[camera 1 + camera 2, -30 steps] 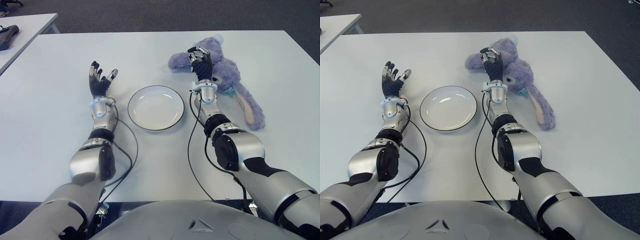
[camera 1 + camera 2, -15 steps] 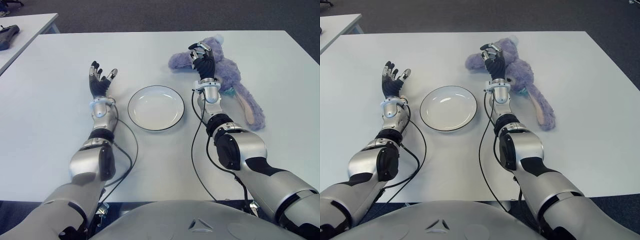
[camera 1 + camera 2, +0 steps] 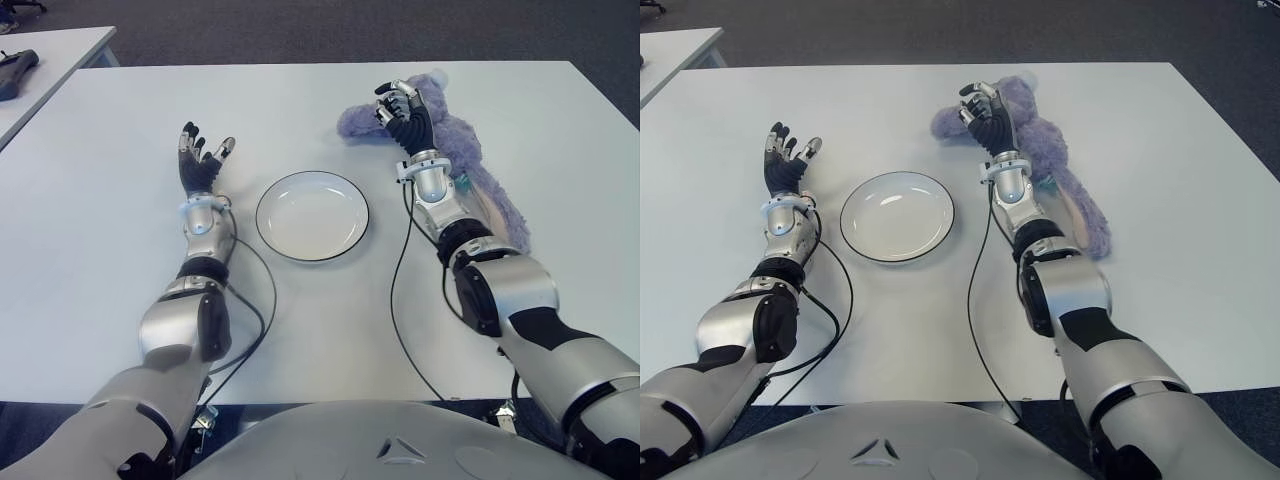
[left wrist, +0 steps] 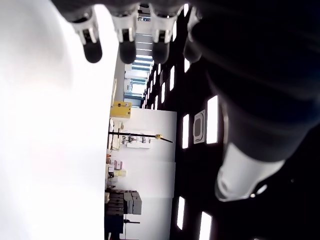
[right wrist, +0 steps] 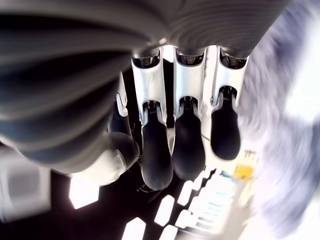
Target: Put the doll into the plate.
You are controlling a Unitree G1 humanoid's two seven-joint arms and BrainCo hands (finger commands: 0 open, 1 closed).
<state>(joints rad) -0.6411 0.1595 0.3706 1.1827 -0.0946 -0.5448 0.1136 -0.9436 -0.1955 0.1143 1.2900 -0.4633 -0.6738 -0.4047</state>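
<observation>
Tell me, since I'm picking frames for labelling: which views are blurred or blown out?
Eye views: evenly lit, sharp; doll, plate and both hands read clearly. Right wrist view: the doll is a smeared purple blur beside the right hand. Left wrist view: the table is blown out white behind the left hand.
</observation>
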